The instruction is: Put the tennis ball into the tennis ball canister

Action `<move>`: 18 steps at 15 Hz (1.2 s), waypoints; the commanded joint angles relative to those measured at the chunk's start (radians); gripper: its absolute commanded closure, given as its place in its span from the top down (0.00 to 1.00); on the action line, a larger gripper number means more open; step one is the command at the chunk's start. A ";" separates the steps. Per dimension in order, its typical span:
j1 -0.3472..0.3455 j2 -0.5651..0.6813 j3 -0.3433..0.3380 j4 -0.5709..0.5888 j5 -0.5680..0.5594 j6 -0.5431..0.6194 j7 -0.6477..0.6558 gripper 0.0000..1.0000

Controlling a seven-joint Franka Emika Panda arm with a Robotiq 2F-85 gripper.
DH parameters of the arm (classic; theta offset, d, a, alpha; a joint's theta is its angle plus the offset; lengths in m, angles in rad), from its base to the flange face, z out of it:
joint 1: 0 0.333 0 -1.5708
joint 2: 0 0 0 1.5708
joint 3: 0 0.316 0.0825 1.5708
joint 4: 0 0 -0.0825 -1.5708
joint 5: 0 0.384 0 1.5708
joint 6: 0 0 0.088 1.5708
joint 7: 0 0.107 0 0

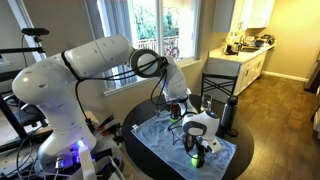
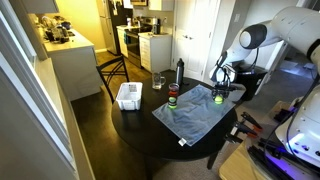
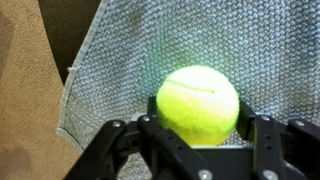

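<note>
The yellow-green tennis ball (image 3: 198, 103) sits between my gripper's (image 3: 200, 135) two black fingers, which press on both of its sides, on the grey-blue towel (image 3: 120, 70). In both exterior views the gripper (image 1: 197, 143) (image 2: 220, 93) is low over the towel with the ball (image 1: 195, 151) (image 2: 219, 98) in it. The tennis ball canister (image 1: 174, 108) (image 2: 173, 97), clear with a red rim, stands upright at the towel's far edge, apart from the gripper.
A round dark table (image 2: 140, 125) carries the towel (image 2: 195, 118). A tall dark bottle (image 1: 230, 114) (image 2: 180, 72), a small clear glass (image 2: 158, 81) and a white basket (image 2: 128, 96) stand on the table. A chair (image 2: 112, 72) stands beside it.
</note>
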 commanded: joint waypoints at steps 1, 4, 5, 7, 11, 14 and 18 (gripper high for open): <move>-0.034 -0.006 0.027 -0.005 -0.026 0.035 -0.018 0.44; -0.040 -0.025 0.032 -0.017 -0.025 0.038 -0.026 0.42; -0.043 -0.038 0.036 -0.026 -0.025 0.041 -0.033 0.42; -0.046 -0.066 0.046 -0.043 -0.025 0.065 -0.053 0.42; -0.043 -0.102 0.084 -0.027 -0.025 0.128 -0.086 0.42; -0.036 -0.131 0.133 -0.015 -0.024 0.166 -0.105 0.42; -0.032 -0.175 0.208 -0.014 -0.024 0.213 -0.145 0.42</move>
